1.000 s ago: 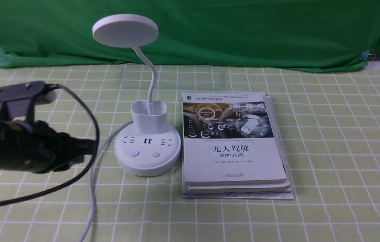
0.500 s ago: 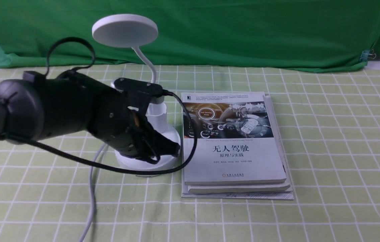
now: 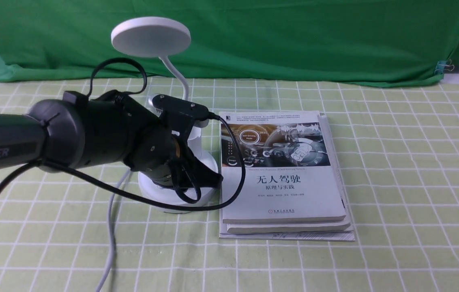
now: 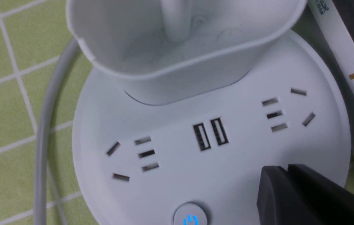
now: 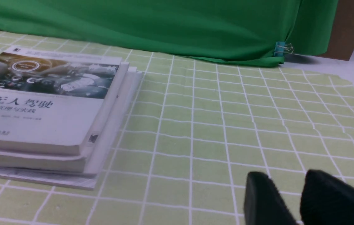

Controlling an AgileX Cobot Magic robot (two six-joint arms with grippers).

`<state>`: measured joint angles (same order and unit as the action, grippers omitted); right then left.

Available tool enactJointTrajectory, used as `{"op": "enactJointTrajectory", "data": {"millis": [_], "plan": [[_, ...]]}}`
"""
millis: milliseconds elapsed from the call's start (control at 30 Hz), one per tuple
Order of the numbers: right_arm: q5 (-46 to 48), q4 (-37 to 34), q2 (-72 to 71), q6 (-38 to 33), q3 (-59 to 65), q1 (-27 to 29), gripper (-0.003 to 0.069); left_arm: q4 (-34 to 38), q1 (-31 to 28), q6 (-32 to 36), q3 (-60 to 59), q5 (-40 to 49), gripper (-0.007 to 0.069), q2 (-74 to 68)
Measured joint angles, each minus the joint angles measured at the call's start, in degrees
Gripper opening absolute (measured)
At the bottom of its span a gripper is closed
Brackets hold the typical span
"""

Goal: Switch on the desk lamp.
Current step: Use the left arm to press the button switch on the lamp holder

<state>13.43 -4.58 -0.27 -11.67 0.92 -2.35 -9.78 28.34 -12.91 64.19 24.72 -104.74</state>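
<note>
Locate the desk lamp (image 3: 195, 142) upright on the checked tablecloth (image 3: 395, 182), with round base (image 4: 227, 162) just beside the stack of books (image 3: 282, 174) and white cord (image 3: 110, 243) trailing toward the camera.

Note the left gripper (image 4: 285, 170) over the front of that base, clenched with nothing between the fingers, tip close above the white surface next to the blue-lit power button (image 4: 190, 217). Cannot confirm contact with the surface from either view. Cannot see a second button; judged hidden under the black fingers.

Observe the right gripper (image 5: 289, 200) low over bare cloth, well apart from the lamp, parted and grasping nothing.

Check the disc head (image 3: 151, 36): plain dull white, no glow on it or on the cloth below. Judged not yet lit.

Status, as a judgement:
- Reach to the base: complete.
- Press on the lamp's own button: not confirmed.
- Left to do: push down on the covered button, verify light at the head, lift clear.
</note>
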Motion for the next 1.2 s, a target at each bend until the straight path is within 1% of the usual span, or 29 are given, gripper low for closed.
{"op": "enactJointTrajectory", "data": {"millis": [1200], "plan": [[0.0, 0.0, 0.0, 0.0, 0.0, 0.0, 0.0245, -0.3, 0.0, -0.1, -1.2, -3.1, 0.0019, -0.4]]}}
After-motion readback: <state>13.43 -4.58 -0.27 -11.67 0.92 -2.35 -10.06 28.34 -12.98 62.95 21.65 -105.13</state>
